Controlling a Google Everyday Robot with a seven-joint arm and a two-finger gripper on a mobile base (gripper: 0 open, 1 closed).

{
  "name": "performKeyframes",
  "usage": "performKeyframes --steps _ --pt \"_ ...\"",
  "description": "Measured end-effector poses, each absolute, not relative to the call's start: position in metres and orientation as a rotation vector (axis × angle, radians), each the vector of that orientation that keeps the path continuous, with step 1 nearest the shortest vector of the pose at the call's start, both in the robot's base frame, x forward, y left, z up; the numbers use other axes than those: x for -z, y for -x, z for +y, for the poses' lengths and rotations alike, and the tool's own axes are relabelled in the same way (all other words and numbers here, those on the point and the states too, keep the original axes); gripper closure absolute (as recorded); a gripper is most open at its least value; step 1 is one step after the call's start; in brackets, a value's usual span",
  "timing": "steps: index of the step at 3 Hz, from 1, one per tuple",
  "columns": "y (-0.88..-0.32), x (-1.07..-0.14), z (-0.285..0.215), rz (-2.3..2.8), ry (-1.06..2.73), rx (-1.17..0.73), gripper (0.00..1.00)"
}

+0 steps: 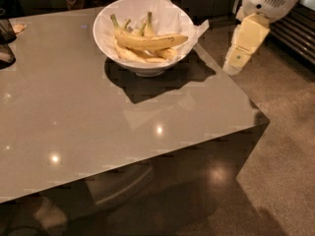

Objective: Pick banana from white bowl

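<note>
Likely light, soft and easily bruised, the banana [147, 41] lies topmost in the white bowl [104, 18] on the far tabletop [98, 127], best pinched mid-length, while the tool [239, 57] hangs right of the bowl, its opening impossible to tell.

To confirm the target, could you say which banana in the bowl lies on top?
The longest, deep-yellow banana, lying across the paler ones; the gripper hangs right of the white bowl.
</note>
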State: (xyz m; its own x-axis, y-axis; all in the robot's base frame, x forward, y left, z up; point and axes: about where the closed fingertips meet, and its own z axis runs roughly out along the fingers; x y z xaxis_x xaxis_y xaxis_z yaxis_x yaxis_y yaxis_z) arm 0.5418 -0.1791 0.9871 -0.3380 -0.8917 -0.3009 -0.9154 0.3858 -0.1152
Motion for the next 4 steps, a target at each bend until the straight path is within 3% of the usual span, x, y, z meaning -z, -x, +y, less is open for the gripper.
performKeyframes --steps 2,4 --pt "-0.562 -0.993 -0.174 2.277 1.537 -0.140 0.00" --pt "-0.616 -0.996 -0.150 2.165 1.552 -0.306 0.00"
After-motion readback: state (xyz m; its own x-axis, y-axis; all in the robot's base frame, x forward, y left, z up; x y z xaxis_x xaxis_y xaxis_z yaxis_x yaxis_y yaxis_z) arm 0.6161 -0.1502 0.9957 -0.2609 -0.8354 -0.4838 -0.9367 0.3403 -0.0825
